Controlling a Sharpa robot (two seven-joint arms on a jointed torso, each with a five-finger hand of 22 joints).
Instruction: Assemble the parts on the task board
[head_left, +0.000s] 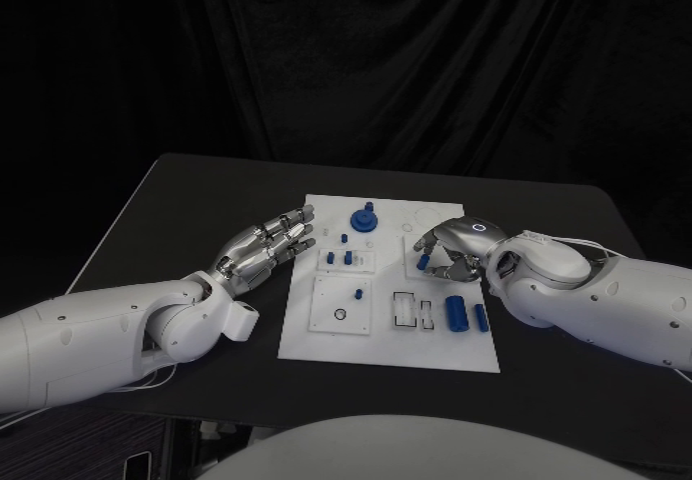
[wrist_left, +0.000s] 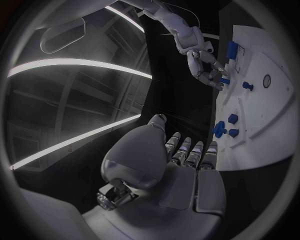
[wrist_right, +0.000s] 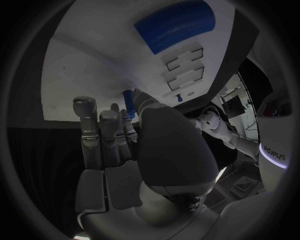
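Note:
The white task board (head_left: 320, 330) lies mid-table. My right hand (head_left: 456, 248) is over its right side, fingers curled, and pinches a small blue peg (head_left: 424, 262) between thumb and fingers; that peg (wrist_right: 129, 102) is tilted. My left hand (head_left: 268, 246) stretches out flat at the board's left edge, holding nothing, its fingers (wrist_left: 187, 150) pointing at the board (wrist_left: 262, 125). A large blue knob (head_left: 365, 218) stands at the board's far end, with small blue pegs (head_left: 340, 257) near it.
A thick blue cylinder (head_left: 456, 312) and a thinner one (head_left: 480, 317) lie near the board's right edge, beside two rectangular slots (head_left: 415, 308). Several pegs and a black ring (head_left: 340, 314) sit on the left half. Black table (head_left: 188, 200) surrounds the board.

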